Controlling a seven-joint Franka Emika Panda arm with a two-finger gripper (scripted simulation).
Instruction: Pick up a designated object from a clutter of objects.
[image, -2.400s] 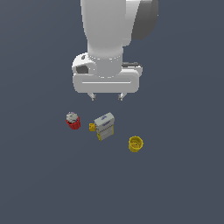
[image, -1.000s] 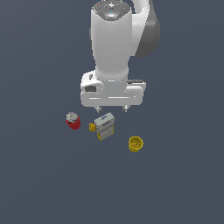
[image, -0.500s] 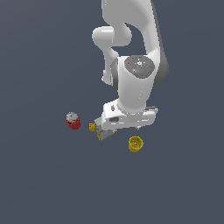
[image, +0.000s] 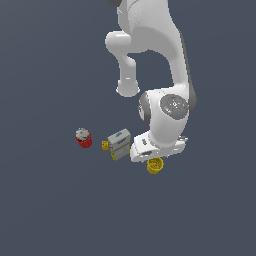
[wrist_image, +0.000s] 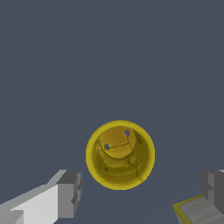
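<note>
So the yellow cup is sitting upright on the dark floor, mouth up, and the wrist view looks pretty much straight down into it; you can see the inside bottom. In the exterior view the cup is right under the arm's hand, peeking out just below it, on the exterior view's right end of the little row of stuff.

The gripper is wide open and holding nothing. One finger shows on one side of the cup and the other finger on the far side, both clear of the rim, with the cup sitting nearer the first one than dead centre. How high the tips are above the cup I can't really tell.

Just beside the cup is the grey-and-yellow box, and a corner of it sneaks into the wrist view close to that second finger. The tiny yellow cube is touching or nearly touching the box on its other side, and the red cup-like thing with the grey top is further off toward the exterior view's left.

My read: this is the line-up-over-the-target step, pick not done yet. Next it probably needs a small sideways nudge to centre the cup, then straight down and a close across the walls, without clipping the box.
</note>
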